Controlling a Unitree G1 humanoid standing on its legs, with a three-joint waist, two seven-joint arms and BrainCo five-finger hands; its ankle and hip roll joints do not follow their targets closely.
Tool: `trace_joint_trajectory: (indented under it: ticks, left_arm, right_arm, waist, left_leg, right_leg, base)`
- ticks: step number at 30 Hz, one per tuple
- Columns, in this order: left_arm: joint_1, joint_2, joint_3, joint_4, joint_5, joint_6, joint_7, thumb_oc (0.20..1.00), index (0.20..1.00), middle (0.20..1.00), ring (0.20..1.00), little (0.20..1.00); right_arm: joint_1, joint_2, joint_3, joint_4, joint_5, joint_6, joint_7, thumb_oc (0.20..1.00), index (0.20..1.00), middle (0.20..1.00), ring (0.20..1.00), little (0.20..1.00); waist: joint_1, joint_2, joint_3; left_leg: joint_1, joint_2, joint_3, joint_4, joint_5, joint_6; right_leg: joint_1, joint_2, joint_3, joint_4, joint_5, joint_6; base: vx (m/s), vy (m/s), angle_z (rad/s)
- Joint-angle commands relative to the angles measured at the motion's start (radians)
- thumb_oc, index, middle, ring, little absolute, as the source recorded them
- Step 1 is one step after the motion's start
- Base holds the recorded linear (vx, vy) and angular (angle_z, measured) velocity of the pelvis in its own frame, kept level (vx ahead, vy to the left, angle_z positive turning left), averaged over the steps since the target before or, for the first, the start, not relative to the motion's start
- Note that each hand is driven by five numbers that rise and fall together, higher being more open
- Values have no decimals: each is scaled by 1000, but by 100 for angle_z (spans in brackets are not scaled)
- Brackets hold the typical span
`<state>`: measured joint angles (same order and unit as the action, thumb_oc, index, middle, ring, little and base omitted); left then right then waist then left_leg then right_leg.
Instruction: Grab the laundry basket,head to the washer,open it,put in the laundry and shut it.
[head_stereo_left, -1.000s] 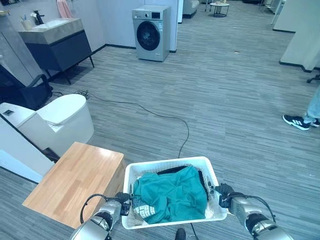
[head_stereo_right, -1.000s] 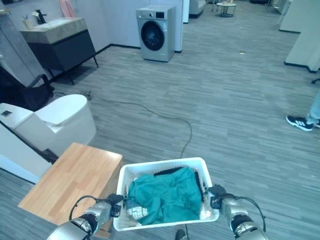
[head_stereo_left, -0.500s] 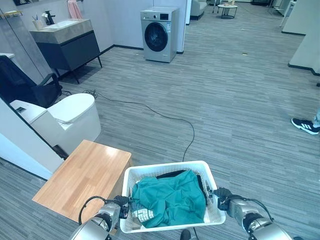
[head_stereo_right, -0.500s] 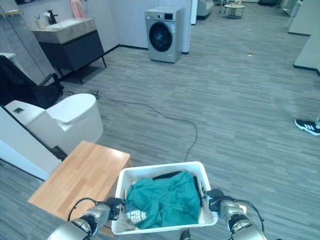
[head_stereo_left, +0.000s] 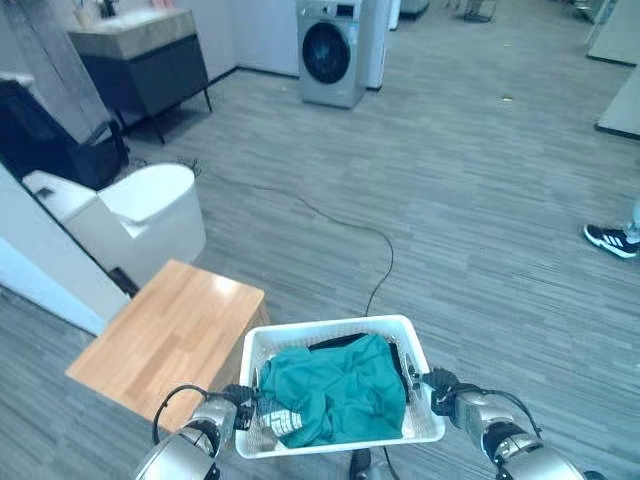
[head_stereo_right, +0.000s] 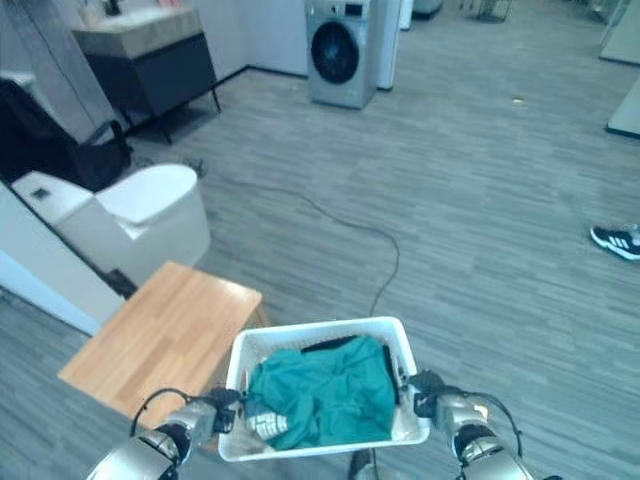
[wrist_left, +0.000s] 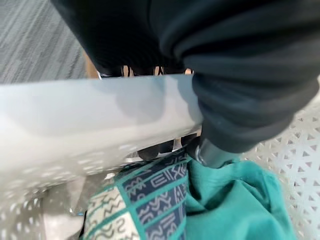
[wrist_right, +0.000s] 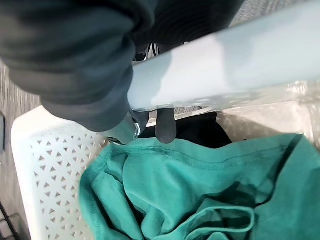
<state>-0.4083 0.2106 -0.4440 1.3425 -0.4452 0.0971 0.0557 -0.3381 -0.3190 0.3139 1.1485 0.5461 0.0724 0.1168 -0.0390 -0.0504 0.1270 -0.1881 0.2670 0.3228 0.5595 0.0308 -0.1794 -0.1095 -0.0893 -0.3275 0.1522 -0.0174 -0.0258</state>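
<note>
I carry a white perforated laundry basket (head_stereo_left: 335, 331) in front of me, above the floor. A teal garment (head_stereo_left: 335, 390) fills it, with a patterned cloth (wrist_left: 145, 200) and a black piece (wrist_right: 200, 131) beside it. My left hand (head_stereo_left: 233, 411) is shut on the basket's left rim (wrist_left: 90, 125), its dark fingertips (wrist_left: 155, 149) hooked inside. On the opposite side my right hand (head_stereo_left: 445, 396) is curled round the right rim (wrist_right: 225, 75), its fingertips (wrist_right: 166, 125) over the laundry. The silver washer (head_stereo_left: 335, 52) with its dark round door closed stands far ahead by the back wall.
A wooden table (head_stereo_left: 170, 340) sits just left of the basket. A white toilet (head_stereo_left: 130, 215) and a dark vanity (head_stereo_left: 140, 60) lie further left. A black cable (head_stereo_left: 350, 225) snakes across the grey floor toward the chair behind the toilet. A person's shoe (head_stereo_left: 610, 240) shows at the right edge.
The whole view has shifted: the camera has tipped down and turned, so the washer now sits higher and nearer the middle. Both hands keep their hold on the basket.
</note>
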Motion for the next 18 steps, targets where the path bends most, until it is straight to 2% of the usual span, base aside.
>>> trace_joint_trajectory:
  ticks: [1,2,3,4,5,6,9,10,11,12,13,14,15,16,17,18]
  left_arm:
    - [-158,-47,74,-69,-130,-101,-114,200,200,200,200,200]
    - [-156,-50,75,-69,-130,-101,-116,200,200,200,200,200]
    - [-155,-56,68,-75,-125,-109,-120,200,200,200,200,200]
    - [-154,-56,68,-75,-125,-109,-120,200,200,200,200,200]
    - [-153,-56,63,-81,-129,-112,-123,200,200,200,200,200]
    - [-151,-58,57,-82,-132,-116,-128,200,200,200,200,200]
    - [-118,-48,65,-86,-143,-117,-135,200,200,200,200,200]
    - [-104,-47,66,-89,-139,-119,-135,200,200,200,200,200]
    - [-92,-45,67,-97,-136,-118,-137,200,200,200,200,200]
    - [-92,-46,67,-97,-136,-118,-137,200,200,200,200,200]
    - [-77,-42,62,-129,-134,-120,-138,200,200,200,200,200]
    - [-77,-42,62,-129,-134,-119,-138,200,200,200,200,200]
    - [-74,-40,58,-143,-137,-121,-136,200,200,200,200,200]
    - [-73,-36,50,-205,-142,-128,-129,200,200,200,200,200]
    - [-78,-33,42,-217,-128,-131,-126,200,200,200,200,200]
    - [-91,-26,27,-225,-124,-135,-118,200,200,200,200,200]
  right_arm:
    - [-27,-25,6,-8,76,-3,72,200,200,200,200,200]
    - [-22,-33,-3,-13,76,-4,73,200,200,200,200,200]
    - [-18,-49,-10,-17,84,-12,76,200,200,200,200,200]
    - [-18,-50,-10,-17,84,-12,76,200,200,200,200,200]
    - [-19,-57,-8,-19,85,-16,78,200,200,200,200,200]
    - [-28,-62,-4,1,85,-18,84,200,200,200,200,200]
    - [-14,-51,0,8,80,-9,94,200,200,200,200,200]
    - [-5,-47,-9,7,77,-9,101,200,200,200,200,200]
    - [4,-42,-16,5,71,-9,109,200,200,200,200,200]
    - [4,-42,-16,5,71,-9,109,200,200,200,200,200]
    - [22,-39,-23,-7,59,-11,120,200,200,200,200,200]
    - [22,-39,-23,-7,59,-11,120,200,200,200,200,200]
    - [33,-38,-27,-10,52,-12,123,200,200,200,200,200]
    - [50,-31,-30,-45,42,-10,134,200,200,200,200,200]
    - [60,-33,-34,-54,43,-11,139,200,200,200,200,200]
    - [70,-40,-34,-76,50,-11,143,200,200,200,200,200]
  waist:
    - [-9,1,32]
    - [-8,5,29]
    - [0,29,26]
    - [0,27,26]
    - [5,38,25]
    - [16,52,21]
    - [44,58,-15]
    - [46,49,-22]
    - [51,34,-28]
    - [53,35,-30]
    - [67,12,-34]
    - [69,11,-34]
    - [75,8,-34]
    - [84,14,-20]
    - [80,22,-11]
    - [57,32,2]
  left_leg:
    - [-60,-45,39,-114,140,31]
    - [-78,-51,62,-177,134,41]
    - [-122,-59,102,-353,182,46]
    - [-119,-63,103,-360,185,46]
    - [-121,-68,89,-422,211,46]
    - [-135,-81,50,-469,239,42]
    - [-101,-144,-50,-447,174,89]
    - [-99,-160,-49,-413,137,109]
    - [-93,-172,-35,-385,100,133]
    - [-94,-171,-33,-386,101,134]
    - [-60,-214,-14,-357,32,185]
    - [-60,-214,-12,-357,32,185]
    - [-23,-235,-8,-374,14,205]
    - [40,-257,8,-392,-19,245]
    - [76,-262,12,-412,-30,252]
    - [110,-264,-25,-436,-32,256]
  right_leg:
    - [234,23,17,-212,11,77]
    - [243,13,13,-216,10,86]
    - [267,13,18,-222,-6,102]
    - [267,11,18,-222,-6,103]
    - [279,10,26,-219,-13,108]
    - [308,4,45,-219,-32,113]
    - [347,-27,97,-193,-72,127]
    - [363,-53,101,-158,-81,132]
    - [361,-82,109,-99,-59,142]
    - [358,-81,111,-100,-57,142]
    - [310,-140,137,52,46,171]
    - [309,-141,139,53,45,172]
    - [272,-160,144,136,111,177]
    - [192,-205,117,311,227,189]
    - [162,-201,103,360,239,196]
    - [81,-81,174,399,183,180]
  base:
    - [153,73,28]
    - [295,152,24]
    - [294,151,12]
    - [319,174,28]
    - [334,163,26]
    - [493,227,5]
    - [507,198,-61]
    - [528,211,-80]
    - [361,140,-63]
    - [470,234,-60]
    - [291,161,-50]
    - [421,229,-55]
    - [389,264,-50]
    - [513,330,-53]
    - [492,274,-29]
    - [327,128,-8]
